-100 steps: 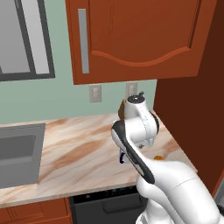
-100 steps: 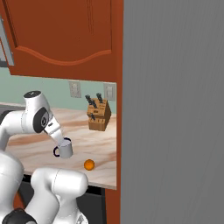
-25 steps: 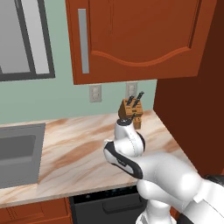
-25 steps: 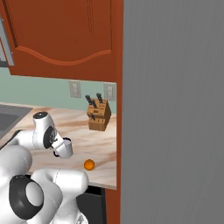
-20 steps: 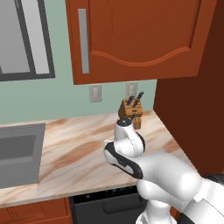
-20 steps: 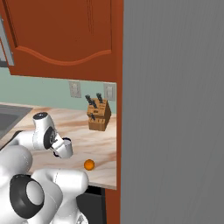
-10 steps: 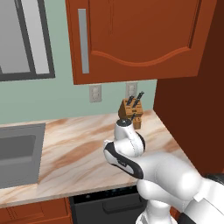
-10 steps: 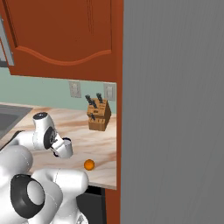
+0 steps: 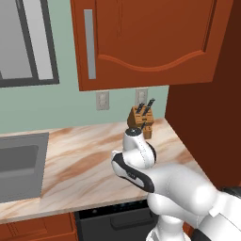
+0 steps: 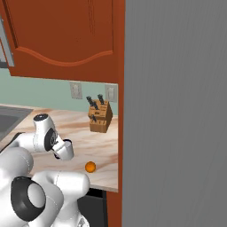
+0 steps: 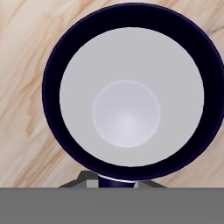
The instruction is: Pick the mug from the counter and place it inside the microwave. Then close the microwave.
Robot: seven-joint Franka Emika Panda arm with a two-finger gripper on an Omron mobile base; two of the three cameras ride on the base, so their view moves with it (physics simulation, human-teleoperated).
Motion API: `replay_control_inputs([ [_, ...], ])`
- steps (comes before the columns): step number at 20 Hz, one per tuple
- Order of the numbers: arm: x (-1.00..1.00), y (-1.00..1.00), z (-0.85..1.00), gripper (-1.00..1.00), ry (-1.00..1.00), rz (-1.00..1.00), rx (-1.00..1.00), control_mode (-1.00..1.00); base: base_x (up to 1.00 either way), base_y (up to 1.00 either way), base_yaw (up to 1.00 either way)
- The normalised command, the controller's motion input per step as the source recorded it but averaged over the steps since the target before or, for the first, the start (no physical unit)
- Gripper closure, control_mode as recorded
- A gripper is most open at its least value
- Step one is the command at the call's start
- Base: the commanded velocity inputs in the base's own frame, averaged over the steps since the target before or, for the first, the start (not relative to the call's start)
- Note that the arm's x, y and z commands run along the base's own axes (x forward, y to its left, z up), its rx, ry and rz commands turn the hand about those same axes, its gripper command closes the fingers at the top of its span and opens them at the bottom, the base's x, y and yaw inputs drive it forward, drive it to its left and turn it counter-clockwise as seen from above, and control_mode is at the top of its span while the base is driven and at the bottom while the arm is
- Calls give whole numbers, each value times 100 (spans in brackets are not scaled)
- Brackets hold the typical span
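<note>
The mug [image 11: 127, 113] stands upright on the counter [image 11: 22, 52], seen from straight above: white inside with a dark blue rim. My gripper [image 11: 116, 183] sits at the mug's handle and is shut on it. In the right base view the mug [image 10: 67, 150] shows under the hand, with the gripper [image 10: 62, 148] low over the marbled counter [image 10: 102, 142]. In the left base view my own arm [image 9: 136, 150] covers the mug. The microwave is out of view.
A small orange fruit [image 10: 90, 166] lies near the counter's front edge, right of the mug. A wooden knife block [image 10: 99, 117] stands by the back wall. A grey sink [image 9: 19, 164] is at the left. A tall grey refrigerator [image 10: 177, 111] bounds the right.
The jaws have closed onto the mug's handle. The arm and the mug stay where they were.
</note>
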Motion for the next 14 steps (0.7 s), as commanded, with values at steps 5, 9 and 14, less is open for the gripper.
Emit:
replay_control_inputs([
  [5, -1, -1, 20, 100, 0, 2, 0, -100, 0, 0, 0],
  [9, -9, -10, 73, 100, 0, 9, 1, -100, 0, 0, 0],
  [14, -19, -17, 85, 100, 0, 12, 1, -100, 0, 0, 0],
])
